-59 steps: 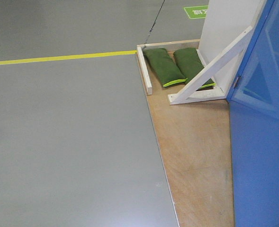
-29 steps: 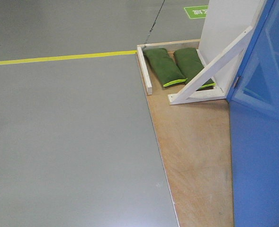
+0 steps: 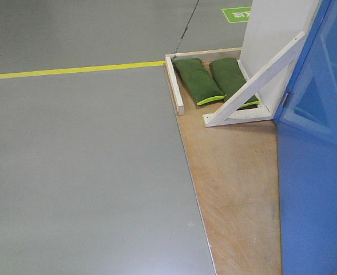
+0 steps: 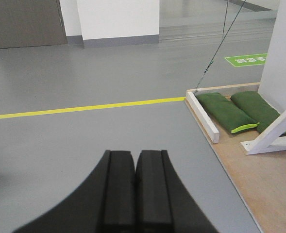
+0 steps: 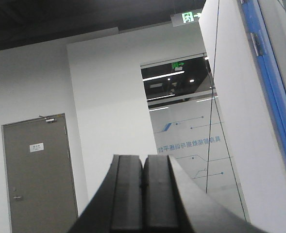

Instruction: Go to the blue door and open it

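Observation:
The blue door (image 3: 316, 197) fills the right edge of the front view as a tall glossy panel standing on a plywood base (image 3: 237, 189). Its handle and lock are out of view. Neither gripper appears in the front view. My left gripper (image 4: 135, 160) is shut and empty, held over grey floor to the left of the base. Raised and pointing upward, my right gripper (image 5: 143, 162) is also shut and empty. Right of it, a blue strip (image 5: 271, 92) runs beside a white panel (image 5: 235, 107); I cannot tell whether it is the door's edge.
Two green sandbags (image 3: 199, 80) lie on the base's far end behind a white batten (image 3: 174, 86). A white diagonal brace (image 3: 254, 86) props the white panel (image 3: 271, 28). A yellow line (image 3: 71, 70) crosses the grey floor. A dark cable (image 3: 185, 28) runs off.

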